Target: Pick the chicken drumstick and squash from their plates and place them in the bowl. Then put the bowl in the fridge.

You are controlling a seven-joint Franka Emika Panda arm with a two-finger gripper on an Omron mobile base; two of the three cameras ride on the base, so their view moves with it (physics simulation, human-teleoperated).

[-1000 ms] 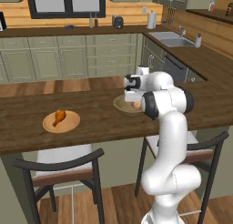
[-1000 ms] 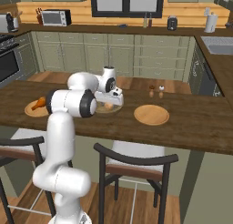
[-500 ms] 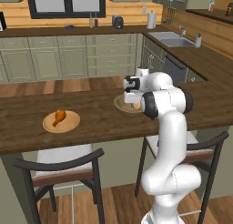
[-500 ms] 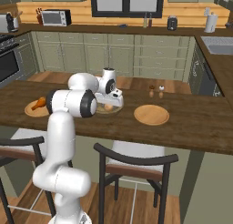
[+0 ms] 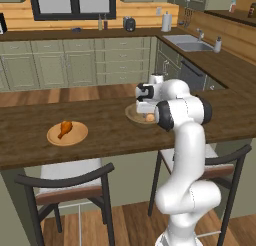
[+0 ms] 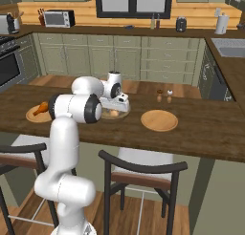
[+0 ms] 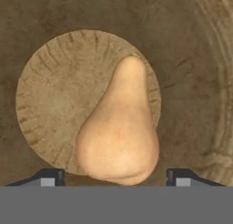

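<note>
**Q:** Status? Where's everything?

**A:** Big picture first: I'm parked at the island counter [image 5: 100, 135], arm reached over the bowl [image 6: 115, 115]. The fridge isn't something I can place from here. One plate [image 6: 159, 120] sits bare to my right of the bowl. The other plate [image 5: 67, 134] is well off to my left with the chicken drumstick [image 5: 65, 128] lying on it, untouched.

**Q:** Squash?

**A:** The squash [image 7: 120, 129] is down in the bowl, resting on its flat floor, fat end toward my hand, narrow neck pointing away. From the left base camera it's a pale lump at the bowl's near side.

**Q:** You holding it?

**A:** No. My gripper [image 7: 115, 176] is spread wide: the fingertips [image 7: 48, 177] stand either side of the squash's fat end with clear gaps, nothing pinched. Whether the squash is fully settled or touching the bowl wall, I can't quite say; the hand camera is too close and the base views too small.

**Q:** So progress?

**A:** Judging by how things lie:
- squash in the bowl: looks done
- drumstick: not yet picked, on its plate
- bowl to fridge: not started

Roughly a third through. Next I'd expect to lift clear of the rim, swing left to the drumstick plate, grab it across the meaty end. Risk there: small tapered thing, easy to squirt out of the pads.
</note>
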